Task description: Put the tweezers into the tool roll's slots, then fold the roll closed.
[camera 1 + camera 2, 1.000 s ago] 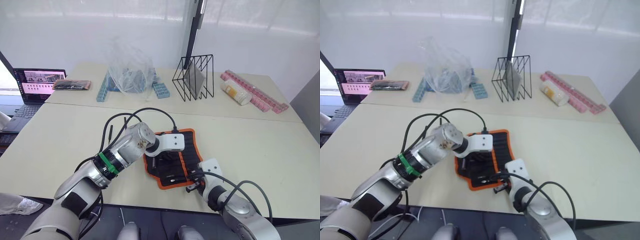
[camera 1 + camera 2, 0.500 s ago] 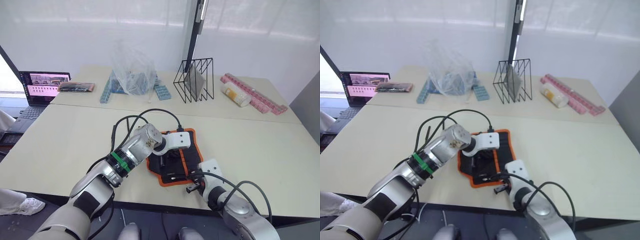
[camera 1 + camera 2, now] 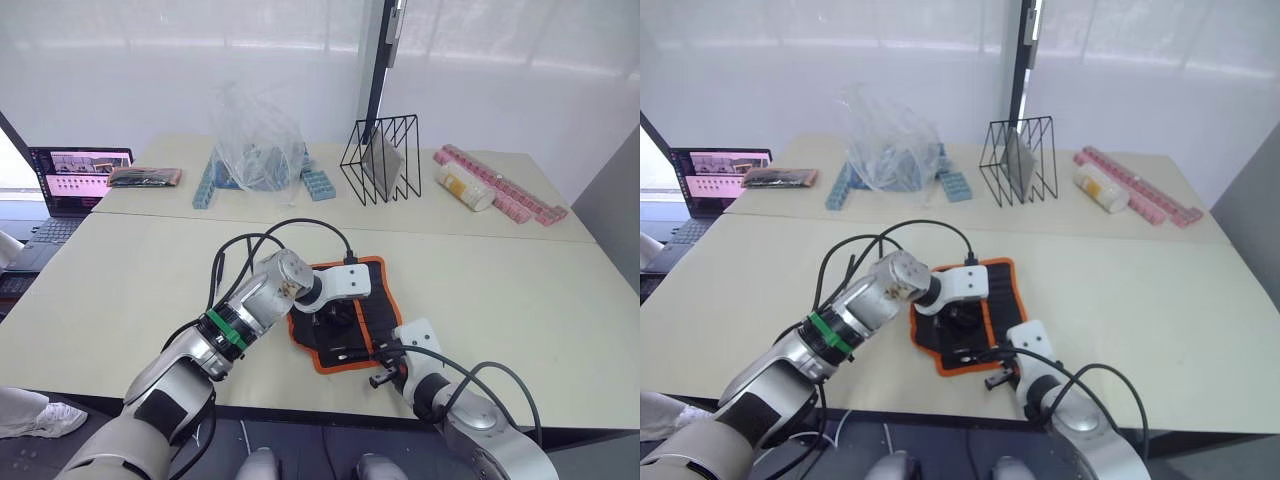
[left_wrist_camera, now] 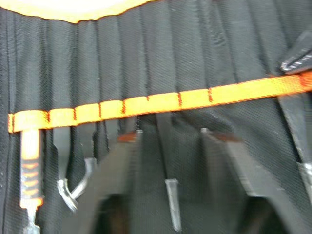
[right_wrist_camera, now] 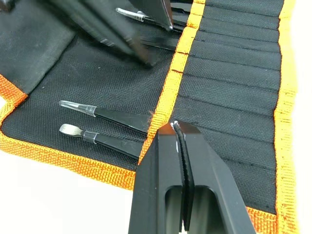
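The tool roll (image 3: 378, 300) lies open on the near table, black with orange binding. In the left wrist view an orange band (image 4: 161, 101) crosses the slots (image 4: 195, 53). My left gripper (image 4: 170, 132) hovers low over the roll's inner face, open. A tweezers tip (image 4: 171, 195) sits between its fingers (image 4: 124, 151), touching neither. More tool tips (image 4: 73, 187) stick out beside it. My right gripper (image 5: 176, 127) is shut and empty at the roll's near edge, its tip on the orange band. Two tweezers (image 5: 114, 117) sit tucked in slots in front of it.
A laptop stands off the table to the left. The far table holds a black-orange packet (image 3: 142, 177), a clear plastic bag (image 3: 256, 140) over blue strips, a black wire rack (image 3: 382, 157), a bottle (image 3: 460, 186) and pink strips (image 3: 505, 186). Black cables (image 3: 270, 240) loop over my left arm.
My left gripper has opened over the roll, leaving a tweezers between its fingers. The head camera has shifted a little. The right gripper stays put, shut.
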`<action>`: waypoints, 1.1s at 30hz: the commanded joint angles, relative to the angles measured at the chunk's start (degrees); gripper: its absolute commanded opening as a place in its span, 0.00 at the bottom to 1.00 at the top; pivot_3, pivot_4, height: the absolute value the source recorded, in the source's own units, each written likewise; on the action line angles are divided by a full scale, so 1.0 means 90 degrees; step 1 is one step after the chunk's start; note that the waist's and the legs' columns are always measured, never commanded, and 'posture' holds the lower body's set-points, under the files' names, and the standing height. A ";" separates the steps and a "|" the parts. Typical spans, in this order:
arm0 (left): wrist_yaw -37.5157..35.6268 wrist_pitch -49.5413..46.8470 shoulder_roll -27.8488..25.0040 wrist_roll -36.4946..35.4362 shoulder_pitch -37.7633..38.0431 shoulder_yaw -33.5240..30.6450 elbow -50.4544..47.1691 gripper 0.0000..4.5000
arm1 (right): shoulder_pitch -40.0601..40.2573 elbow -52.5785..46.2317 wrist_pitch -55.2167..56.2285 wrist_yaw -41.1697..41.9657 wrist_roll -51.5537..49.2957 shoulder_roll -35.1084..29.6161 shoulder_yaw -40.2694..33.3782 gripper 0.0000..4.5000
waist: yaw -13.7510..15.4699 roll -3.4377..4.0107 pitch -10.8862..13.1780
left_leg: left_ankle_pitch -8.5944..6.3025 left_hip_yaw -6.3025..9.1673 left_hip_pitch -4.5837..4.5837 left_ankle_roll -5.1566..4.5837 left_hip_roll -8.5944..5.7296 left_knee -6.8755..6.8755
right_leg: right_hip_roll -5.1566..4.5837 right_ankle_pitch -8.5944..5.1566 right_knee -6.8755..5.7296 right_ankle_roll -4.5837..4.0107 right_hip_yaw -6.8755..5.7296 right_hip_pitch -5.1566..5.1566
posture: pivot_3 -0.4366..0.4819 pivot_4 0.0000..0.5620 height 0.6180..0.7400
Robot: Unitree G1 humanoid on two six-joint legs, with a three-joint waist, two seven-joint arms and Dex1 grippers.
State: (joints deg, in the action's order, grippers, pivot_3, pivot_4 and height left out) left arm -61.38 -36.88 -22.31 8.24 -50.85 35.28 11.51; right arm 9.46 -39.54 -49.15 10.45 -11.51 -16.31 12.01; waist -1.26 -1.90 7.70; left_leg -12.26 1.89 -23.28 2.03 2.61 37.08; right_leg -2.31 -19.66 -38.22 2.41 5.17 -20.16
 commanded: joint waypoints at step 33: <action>0.2901 -0.0566 -0.0025 -0.2913 0.8257 -0.8176 -0.5601 0.99 | -0.0233 0.1142 -0.0248 0.0864 -0.0006 -0.0760 -0.0036 0.00 | 0.0046 -0.0078 -0.0012 | -0.0010 -0.0015 0.0036 0.0016 0.0032 -0.0024 | -0.0036 0.0004 0.0021 -0.0021 0.0012 -0.0001 | 0.48 0.27 0.71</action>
State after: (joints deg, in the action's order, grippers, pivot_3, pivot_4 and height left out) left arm -36.74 -43.67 -23.07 -16.96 22.92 -36.77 -35.06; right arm 5.29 -34.97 -48.60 17.66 -12.06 -21.91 10.37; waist -0.85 -2.60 7.59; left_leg -12.35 1.75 -22.92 2.18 2.89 36.85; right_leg -2.65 -19.63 -38.01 2.21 5.30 -20.15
